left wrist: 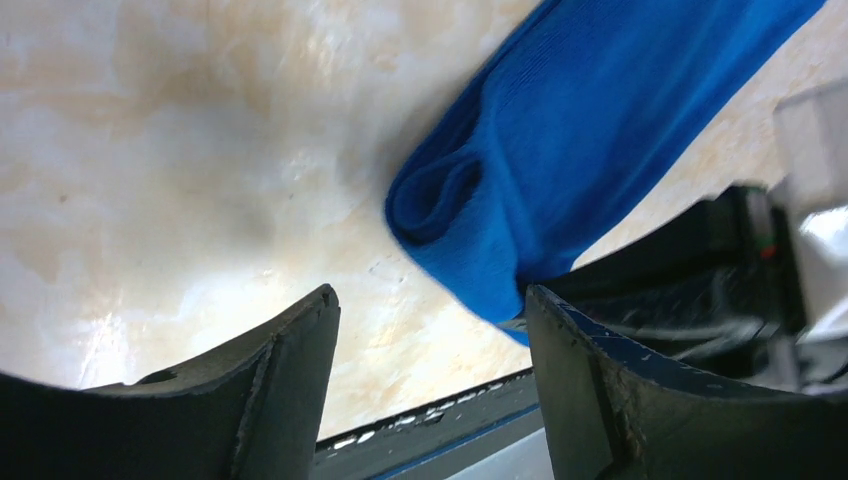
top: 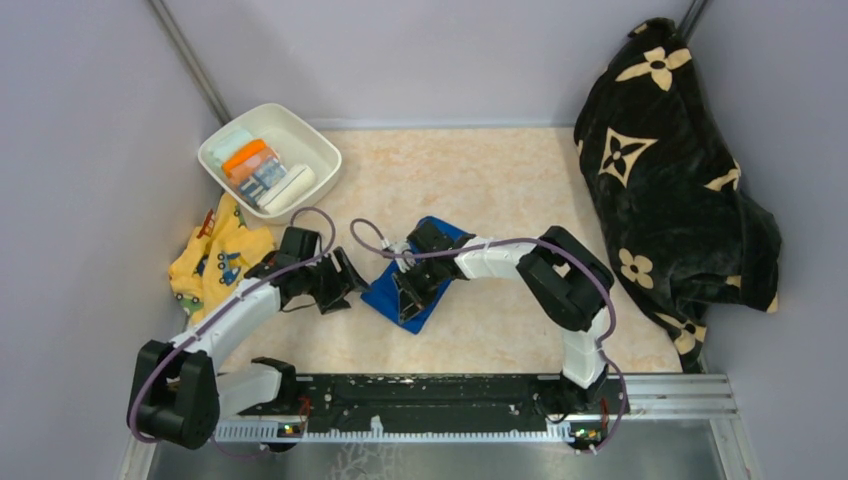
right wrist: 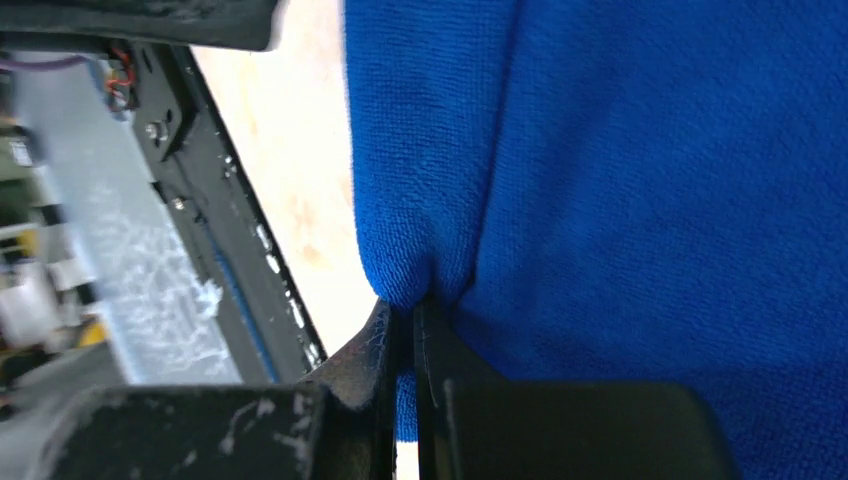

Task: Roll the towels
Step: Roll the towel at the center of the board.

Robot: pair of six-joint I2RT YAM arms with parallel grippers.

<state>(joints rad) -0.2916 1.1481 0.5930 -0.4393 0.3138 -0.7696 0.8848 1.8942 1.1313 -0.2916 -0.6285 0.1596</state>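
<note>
The royal blue towel [top: 385, 296] lies folded on the marbled table at mid-front; its looped end shows in the left wrist view [left wrist: 560, 150]. My right gripper [top: 405, 298] is on top of it, shut on a pinched fold of the blue cloth [right wrist: 650, 200]. My left gripper [top: 352, 283] is open and empty just left of the towel, whose corner sits beside its right finger [left wrist: 580, 380]. A rolled cream-white towel [top: 291, 188] and a printed towel [top: 264, 176] lie in the white bin.
The white bin [top: 318, 143] stands at the back left and also holds an orange and a pale green cloth. The yellow printed cloth [top: 215, 258] lies in front of it. The black flowered blanket [top: 670, 180] is heaped at the right. The black base rail [top: 430, 395] runs along the front.
</note>
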